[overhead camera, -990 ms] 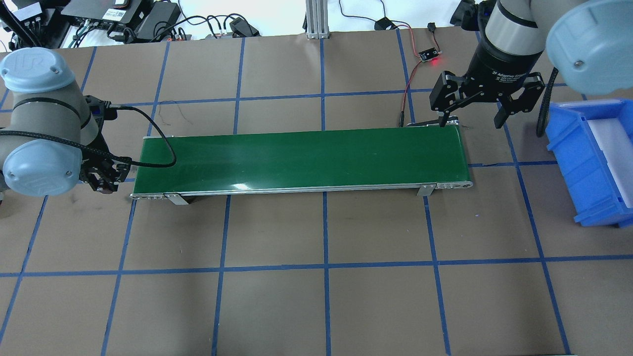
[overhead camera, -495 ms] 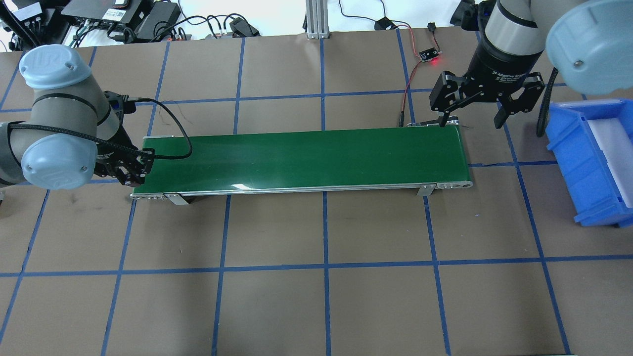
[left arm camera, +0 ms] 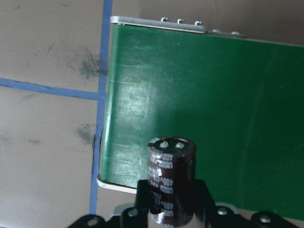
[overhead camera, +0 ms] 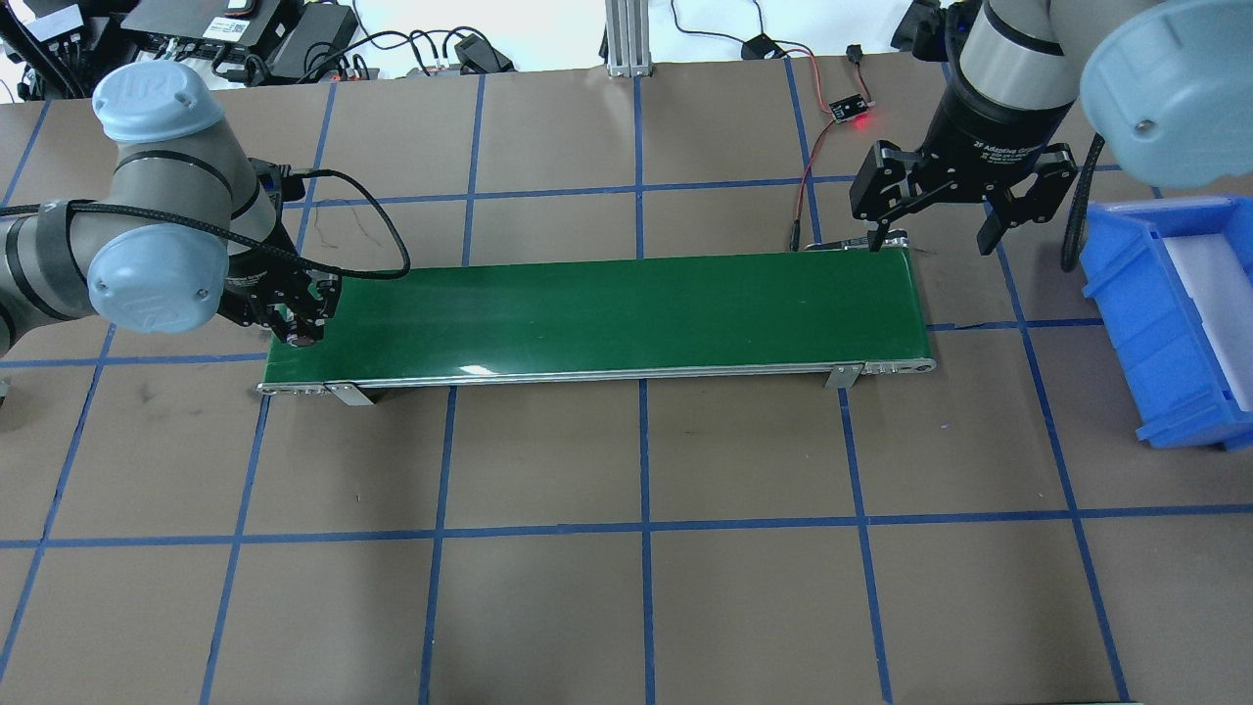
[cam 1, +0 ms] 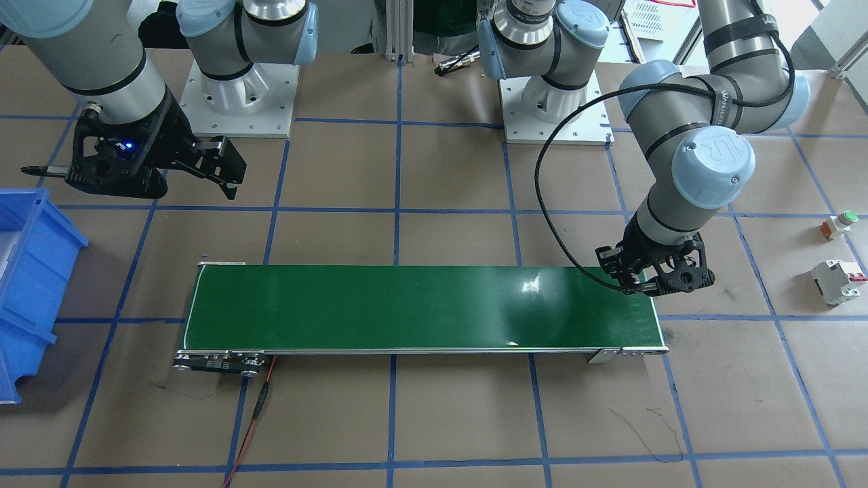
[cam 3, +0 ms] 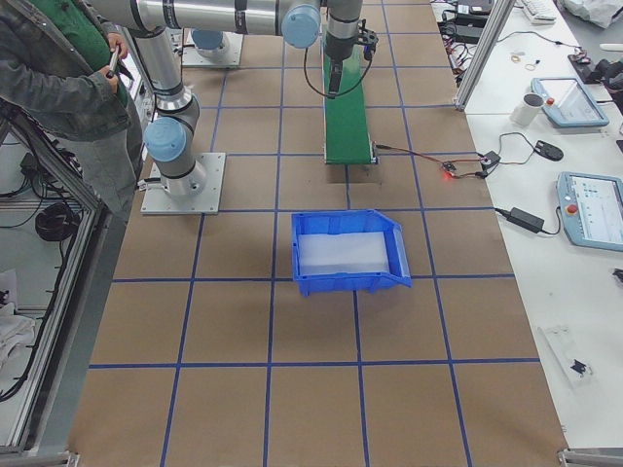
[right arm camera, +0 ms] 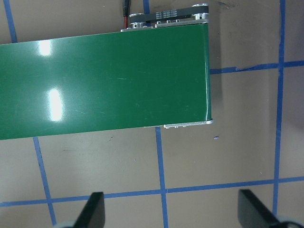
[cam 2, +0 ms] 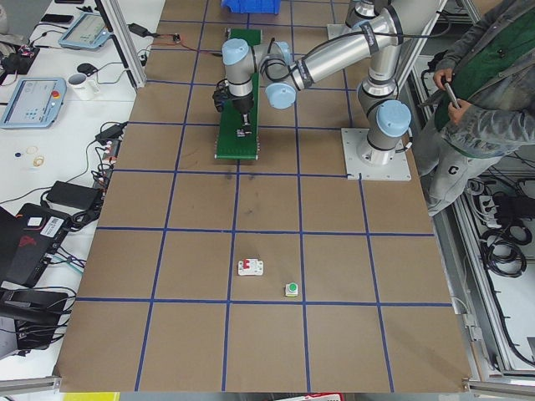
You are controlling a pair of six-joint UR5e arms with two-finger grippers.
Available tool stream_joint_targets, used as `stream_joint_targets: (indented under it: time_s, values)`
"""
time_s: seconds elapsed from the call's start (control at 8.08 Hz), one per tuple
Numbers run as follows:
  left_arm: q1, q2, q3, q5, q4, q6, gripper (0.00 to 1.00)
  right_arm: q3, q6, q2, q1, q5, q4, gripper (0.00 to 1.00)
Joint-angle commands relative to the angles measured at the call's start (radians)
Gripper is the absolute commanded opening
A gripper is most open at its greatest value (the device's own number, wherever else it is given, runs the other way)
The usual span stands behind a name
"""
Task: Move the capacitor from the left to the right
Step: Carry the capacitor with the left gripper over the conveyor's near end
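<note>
The capacitor [left arm camera: 170,178], a dark maroon cylinder with a grey end, is held on its side between the fingers of my left gripper [overhead camera: 303,331]. In the left wrist view it hangs just above the left end of the green conveyor belt [left arm camera: 228,95]. In the overhead view the capacitor [overhead camera: 308,339] shows as a small dark spot at that end of the belt [overhead camera: 626,308]. My right gripper [overhead camera: 930,240] is open and empty, above the table just beyond the belt's right end. Its two fingers are spread wide in the right wrist view [right arm camera: 173,211].
A blue bin [overhead camera: 1155,323] stands at the right of the table. A white-grey circuit breaker [cam 1: 837,281] and a green-topped push button [cam 1: 839,224] lie on the table on my left side. A small sensor board with a red light [overhead camera: 850,110] and its wires lie behind the belt's right end.
My left arm has moved right with the capacitor, from beside the belt's left end to above it. The right arm has not moved.
</note>
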Motion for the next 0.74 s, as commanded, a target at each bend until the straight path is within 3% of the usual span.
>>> stream_joint_targets:
  time_s: [0.0, 0.62]
  values:
    - [-0.005, -0.036, 0.009, -0.007, 0.003, 0.036, 0.0, 0.0, 0.0, 0.0, 0.0, 0.0, 0.0, 1.0]
    - [-0.046, -0.092, 0.01, -0.006, 0.12, 0.208, 0.0, 0.0, -0.002, 0.0, 0.0, -0.002, 0.002, 1.0]
